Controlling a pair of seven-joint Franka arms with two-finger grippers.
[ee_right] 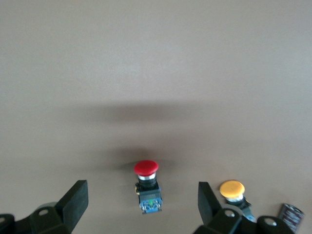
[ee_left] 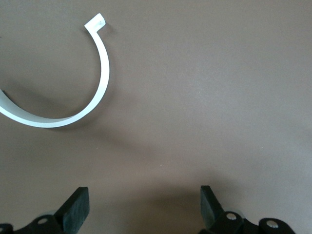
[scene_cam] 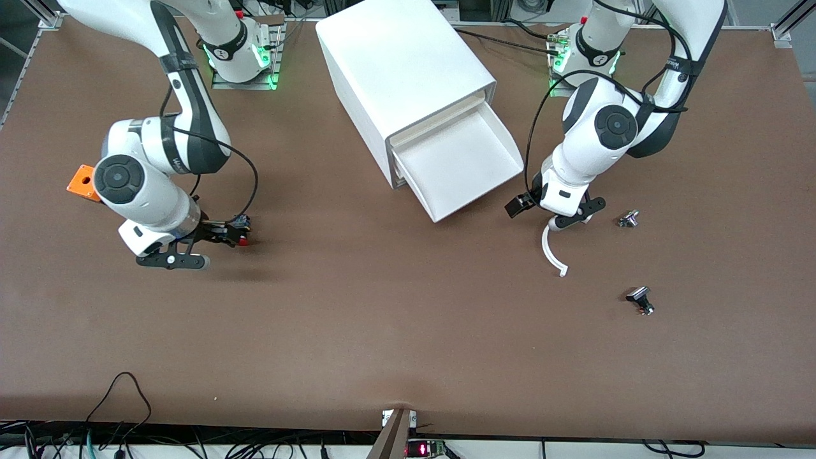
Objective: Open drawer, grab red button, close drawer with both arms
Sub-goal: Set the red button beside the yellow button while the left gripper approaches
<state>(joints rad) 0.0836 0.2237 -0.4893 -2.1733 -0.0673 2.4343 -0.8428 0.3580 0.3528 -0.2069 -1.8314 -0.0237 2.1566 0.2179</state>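
With the drawer [scene_cam: 468, 167] pulled out, both grippers gape wide and empty; the red button [ee_right: 146, 168] lies on the table between your right gripper [ee_right: 141, 202] fingers, probably light and rigid, so pinch its square body.

Button [ee_right: 146, 181] on table, between right hand's [ee_right: 141, 202] fingers.

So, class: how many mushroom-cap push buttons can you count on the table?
2: the red button between the open right gripper's fingers, the orange-yellow button beside it. More may be hidden under that arm.
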